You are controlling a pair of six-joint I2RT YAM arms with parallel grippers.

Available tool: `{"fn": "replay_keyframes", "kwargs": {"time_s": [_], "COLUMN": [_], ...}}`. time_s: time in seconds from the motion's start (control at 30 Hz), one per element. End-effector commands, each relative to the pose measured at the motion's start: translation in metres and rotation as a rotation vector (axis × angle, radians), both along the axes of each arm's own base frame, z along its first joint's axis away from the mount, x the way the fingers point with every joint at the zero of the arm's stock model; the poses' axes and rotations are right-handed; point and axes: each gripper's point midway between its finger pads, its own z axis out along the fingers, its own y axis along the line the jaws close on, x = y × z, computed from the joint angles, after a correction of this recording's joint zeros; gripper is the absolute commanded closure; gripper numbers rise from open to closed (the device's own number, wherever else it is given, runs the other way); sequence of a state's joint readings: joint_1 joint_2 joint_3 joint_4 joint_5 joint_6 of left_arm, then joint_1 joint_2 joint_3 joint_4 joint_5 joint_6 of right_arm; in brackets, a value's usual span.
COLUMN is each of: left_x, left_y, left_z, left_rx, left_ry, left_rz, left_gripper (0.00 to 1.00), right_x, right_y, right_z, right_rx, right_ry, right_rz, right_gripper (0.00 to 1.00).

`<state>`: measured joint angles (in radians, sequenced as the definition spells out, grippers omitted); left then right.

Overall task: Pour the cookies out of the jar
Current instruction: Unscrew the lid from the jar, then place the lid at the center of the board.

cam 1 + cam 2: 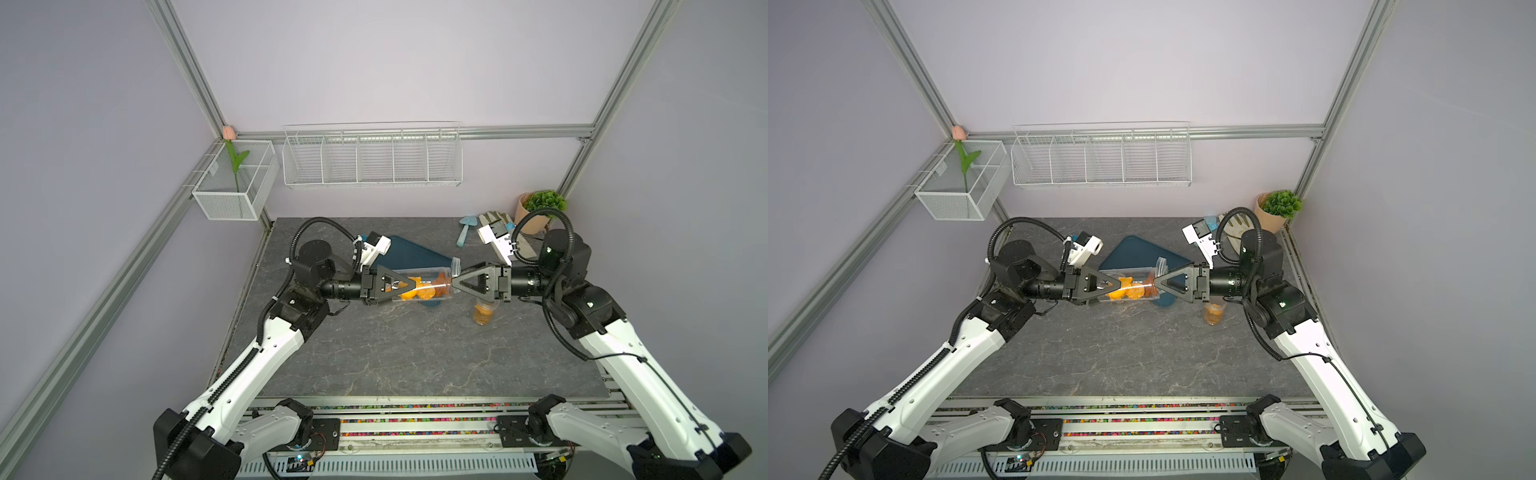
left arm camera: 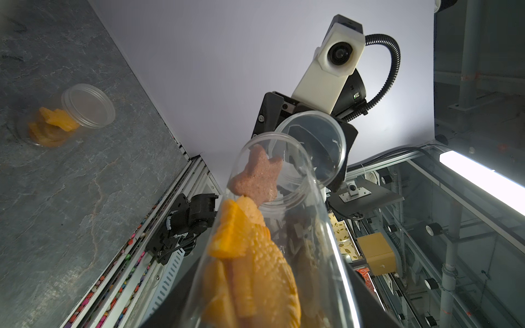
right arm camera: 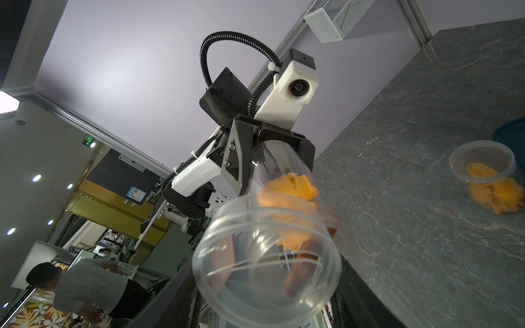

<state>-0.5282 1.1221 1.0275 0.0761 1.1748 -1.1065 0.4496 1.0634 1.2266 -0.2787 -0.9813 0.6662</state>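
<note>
The left fingers [image 1: 409,284] pinch a clear plastic jar [image 1: 434,279] held sideways, orange-yellow cookies [image 1: 415,293] heaped inside at their tips, while the right fingers [image 1: 459,284] clamp the clear round lid [image 1: 456,266] at its mouth.

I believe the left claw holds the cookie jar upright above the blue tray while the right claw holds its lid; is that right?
Not quite: both top views show the left claw holding the jar on its side, not upright. It is above the tray, and the right claw holds the lid.

Cookies [image 1: 415,291] in jar [image 1: 439,275] above tray [image 1: 405,252]
</note>
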Motion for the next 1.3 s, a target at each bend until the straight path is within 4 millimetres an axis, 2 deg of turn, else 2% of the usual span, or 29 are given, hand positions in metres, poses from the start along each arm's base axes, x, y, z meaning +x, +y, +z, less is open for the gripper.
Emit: {"fn": "replay_keyframes", "kwargs": {"time_s": [0.0,0.27,0.53,0.9,1.13,1.27], "left_x": [0.006,0.022,0.029,0.034,0.036,0.039], "left_y": [0.0,0.006,0.008,0.013,0.013,0.014], "left_z": [0.01,0.02,0.023,0.047,0.045,0.044], "left_rx": [-0.045,-0.12,-0.151,-0.224,-0.23,-0.228], "left_ry": [-0.035,-0.056,-0.07,-0.101,-0.099,-0.095], "left_rz": [0.019,0.072,0.086,0.096,0.097,0.1], "left_gripper": [0.44,0.44,0.44,0.44,0.44,0.44], "right_x": [0.004,0.02,0.035,0.054,0.059,0.063], "right_y": [0.004,0.008,0.007,0.0,-0.003,-0.01], "right_z": [0.005,0.014,0.037,0.04,0.047,0.044], "right_rx": [0.015,0.005,0.045,0.065,0.086,0.082], "right_ry": [-0.009,-0.019,-0.052,-0.031,-0.032,-0.01], "right_rz": [0.003,-0.029,-0.076,-0.12,-0.127,-0.149], "right_gripper": [0.35,0.36,0.36,0.37,0.37,0.37]}}
